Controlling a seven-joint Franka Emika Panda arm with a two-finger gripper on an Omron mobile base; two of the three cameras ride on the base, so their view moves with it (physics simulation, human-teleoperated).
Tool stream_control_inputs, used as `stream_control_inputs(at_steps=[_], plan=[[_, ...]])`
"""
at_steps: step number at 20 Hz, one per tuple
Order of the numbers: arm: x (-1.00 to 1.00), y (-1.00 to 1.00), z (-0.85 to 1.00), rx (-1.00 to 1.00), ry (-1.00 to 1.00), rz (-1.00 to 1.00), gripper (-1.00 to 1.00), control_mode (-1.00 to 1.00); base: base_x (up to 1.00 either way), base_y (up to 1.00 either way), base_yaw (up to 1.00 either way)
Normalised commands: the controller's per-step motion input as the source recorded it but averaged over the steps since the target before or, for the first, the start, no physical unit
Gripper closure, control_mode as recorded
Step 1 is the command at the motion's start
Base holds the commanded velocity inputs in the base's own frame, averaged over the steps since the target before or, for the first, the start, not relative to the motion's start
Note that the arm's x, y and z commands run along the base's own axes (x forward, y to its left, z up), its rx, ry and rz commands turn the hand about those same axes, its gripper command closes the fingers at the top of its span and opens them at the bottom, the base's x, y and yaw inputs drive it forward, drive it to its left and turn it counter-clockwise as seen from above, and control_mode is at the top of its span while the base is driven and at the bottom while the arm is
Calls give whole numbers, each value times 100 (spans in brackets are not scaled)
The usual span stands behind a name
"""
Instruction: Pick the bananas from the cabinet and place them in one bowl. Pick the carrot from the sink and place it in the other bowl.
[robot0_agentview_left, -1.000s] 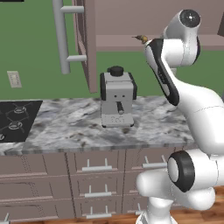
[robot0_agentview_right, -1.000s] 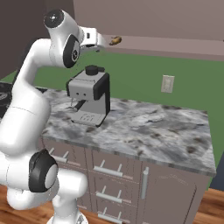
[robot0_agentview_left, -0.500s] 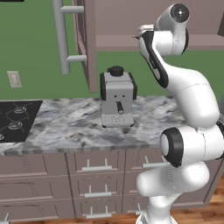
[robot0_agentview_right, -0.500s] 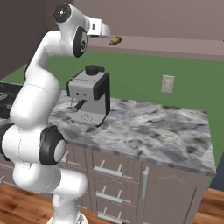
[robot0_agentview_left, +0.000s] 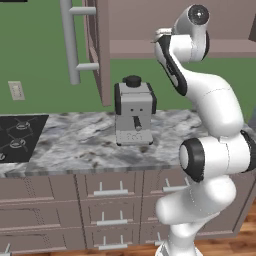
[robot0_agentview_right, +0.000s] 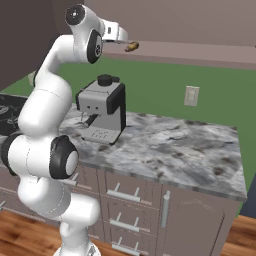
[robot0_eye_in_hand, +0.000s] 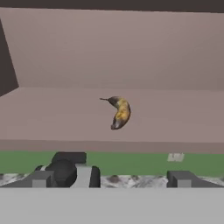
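Seemingly early in the task: no bowl, sink or carrot can be seen, and a banana lies unpicked on the cabinet shelf.

Left base view: the white arm rises from the lower right and bends up to the open cabinet (robot0_agentview_left: 150, 30), its wrist at the shelf's front edge. A coffee machine (robot0_agentview_left: 133, 114) stands on the marble counter (robot0_agentview_left: 75, 145) below, beside a black stovetop (robot0_agentview_left: 17, 135).

Right base view: the gripper (robot0_agentview_right: 121, 39) points at the banana (robot0_agentview_right: 132, 47), just short of it; whether its fingers are apart cannot be told here.

Hand view: the banana lies near the shelf's front lip, with bare shelf around it. Two dark fingertips (robot0_eye_in_hand: 181, 178) stand apart, holding nothing. The shelf edge below and cabinet wall at left limit the approach.
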Motion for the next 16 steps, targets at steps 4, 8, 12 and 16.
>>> stream_control_inputs(at_steps=[4, 8, 12, 16], plan=[[48, -33, -7, 3, 6, 0, -100, -100, 0, 0, 0], [34, -42, -20, 2, 0, 0, -100, -100, 0, 0, 0], [28, -18, -20, 0, 0, 0, -100, -100, 0, 0, 0], [15, 0, -23, 0, 0, 0, -100, -100, 0, 0, 0]])
